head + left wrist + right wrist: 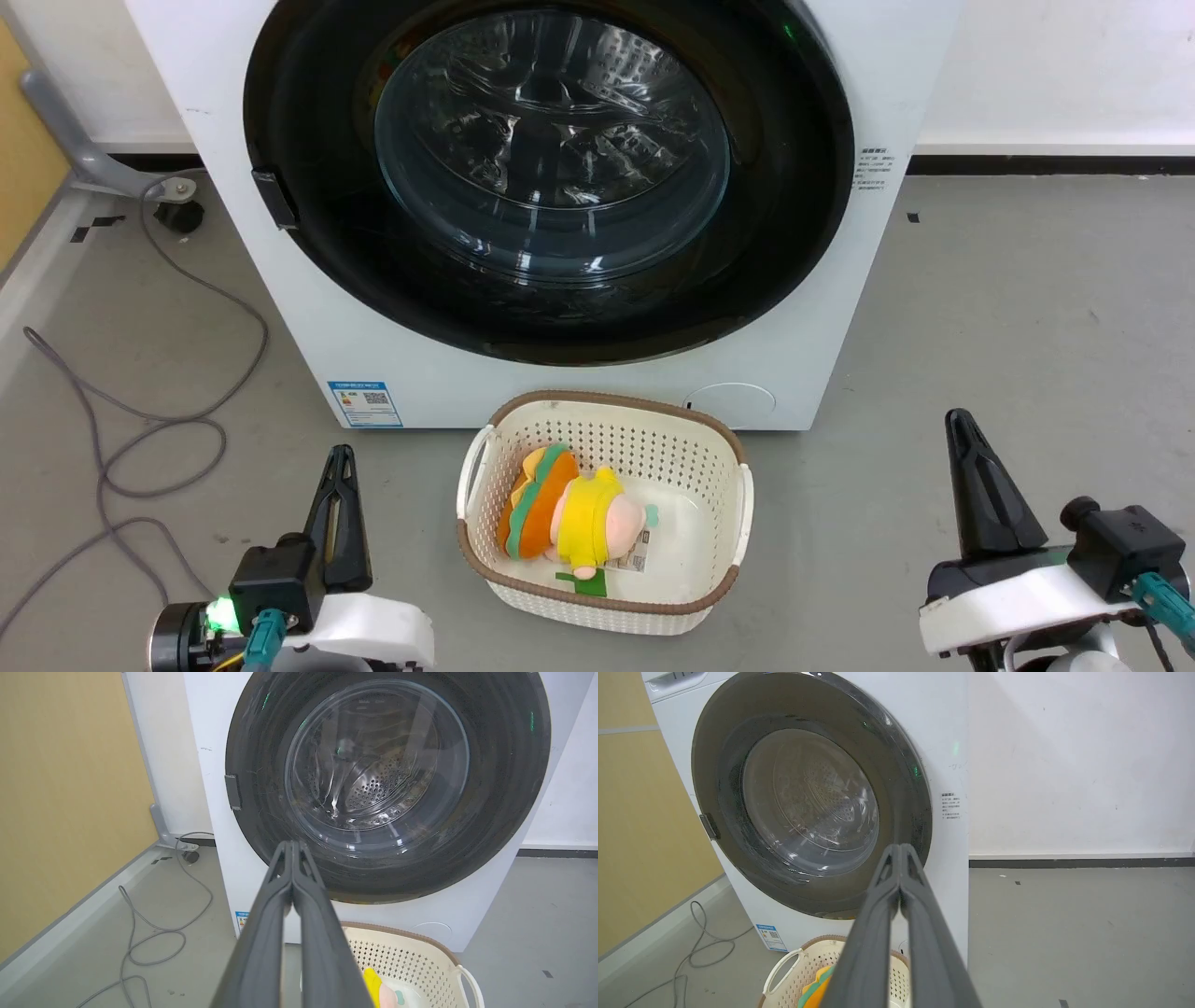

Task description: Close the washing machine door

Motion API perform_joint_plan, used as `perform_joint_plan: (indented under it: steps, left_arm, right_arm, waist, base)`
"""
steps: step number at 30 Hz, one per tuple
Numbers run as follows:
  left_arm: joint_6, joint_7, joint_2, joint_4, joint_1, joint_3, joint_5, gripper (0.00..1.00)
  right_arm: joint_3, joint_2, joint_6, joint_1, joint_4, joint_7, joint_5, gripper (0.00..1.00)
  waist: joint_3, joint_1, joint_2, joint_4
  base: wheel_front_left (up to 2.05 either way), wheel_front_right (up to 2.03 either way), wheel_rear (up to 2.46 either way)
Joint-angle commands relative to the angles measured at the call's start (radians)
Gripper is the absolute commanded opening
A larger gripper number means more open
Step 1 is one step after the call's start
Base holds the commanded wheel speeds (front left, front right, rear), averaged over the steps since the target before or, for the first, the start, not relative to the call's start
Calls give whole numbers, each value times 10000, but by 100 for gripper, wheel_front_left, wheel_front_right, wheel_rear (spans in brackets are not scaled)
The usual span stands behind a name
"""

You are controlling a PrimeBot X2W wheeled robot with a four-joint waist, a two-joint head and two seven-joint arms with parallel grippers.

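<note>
The white washing machine (pixel 560 373) stands on the floor straight ahead. Its round black-rimmed door (pixel 551 177) lies flat against the machine's front, the steel drum showing through the glass bowl. The door (pixel 387 784) and the door (pixel 808 798) look flush in both wrist views too. My left gripper (pixel 341 455) sits low at the left, shut and empty, well back from the machine. My right gripper (pixel 959 418) sits low at the right, also shut and empty. Fingertips of the left gripper (pixel 292 843) and the right gripper (pixel 900 847) meet.
A cream perforated basket (pixel 485 560) with a plush toy (pixel 569 513) stands on the floor before the machine, between my grippers. A grey cable (pixel 168 411) loops over the floor at the left. A yellow panel (pixel 60 802) lines the left side.
</note>
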Motion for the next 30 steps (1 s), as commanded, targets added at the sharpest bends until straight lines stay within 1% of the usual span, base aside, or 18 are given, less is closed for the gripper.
perform_joint_plan:
  steps: [1,30]
  left_arm:
    - [-74,57,1,-62,17,29,39,0]
    - [-363,630,3,-263,57,116,171,0]
  right_arm:
    - [-1,5,-1,56,-58,69,-125,0]
    - [2,18,-3,192,-281,642,-539,0]
  waist:
    - [-5,1,0,3]
    - [-79,1,0,47]
  base:
    - [0,0,0]
    - [0,0,0]
